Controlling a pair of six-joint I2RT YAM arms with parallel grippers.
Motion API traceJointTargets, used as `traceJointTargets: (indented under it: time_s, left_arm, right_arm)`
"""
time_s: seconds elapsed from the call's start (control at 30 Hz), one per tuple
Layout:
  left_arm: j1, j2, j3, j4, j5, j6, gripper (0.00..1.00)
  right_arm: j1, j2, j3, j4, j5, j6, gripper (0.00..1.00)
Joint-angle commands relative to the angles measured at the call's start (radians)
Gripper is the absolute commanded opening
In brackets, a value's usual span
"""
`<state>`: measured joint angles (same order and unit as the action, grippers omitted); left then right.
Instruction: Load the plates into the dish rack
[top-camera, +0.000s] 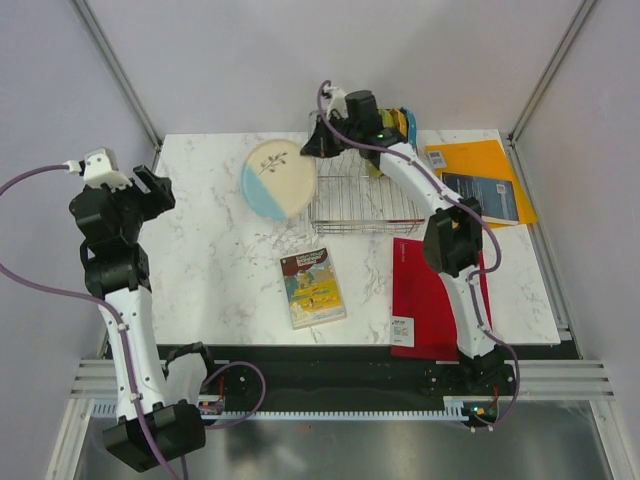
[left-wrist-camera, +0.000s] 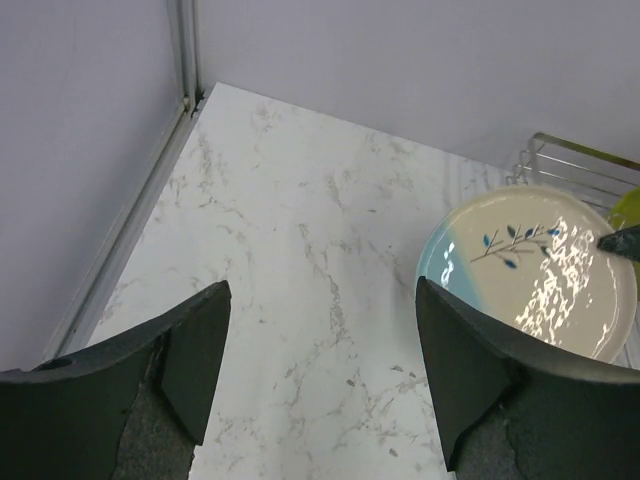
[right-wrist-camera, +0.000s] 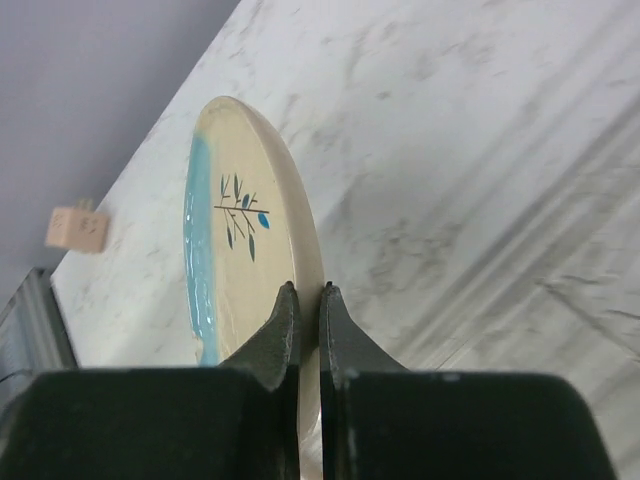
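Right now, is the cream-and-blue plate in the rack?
Out: the plate hangs tilted beside the dish rack, rim pinched by the right gripper.

the left arm (top-camera: 128, 330) rises from its base at the near left, elbow folded, wrist tipped forward; its left gripper (left-wrist-camera: 320, 300) hangs with jaws spread wide, holding nothing. the right arm (top-camera: 415, 175) stretches far forward, elbow bent, and its right gripper (right-wrist-camera: 308, 292) is pinched tight on the rim of the cream-and-pale-blue plate (top-camera: 278, 180).
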<state>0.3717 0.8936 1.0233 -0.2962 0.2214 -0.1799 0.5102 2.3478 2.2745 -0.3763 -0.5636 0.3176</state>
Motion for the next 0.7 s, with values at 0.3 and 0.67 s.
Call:
traceJointTargets:
  time_s: [0.3, 0.67]
  left_arm:
    - [0.003, 0.099, -0.065, 0.019, 0.153, -0.122, 0.80]
    - [-0.022, 0.134, -0.098, 0.048, 0.162, -0.105, 0.80]
  right_arm:
    - [-0.119, -0.248, 0.183, 0.077, 0.557, -0.106, 0.00]
    - [-0.095, -0.271, 0.143, 0.129, 1.106, -0.262, 0.00]
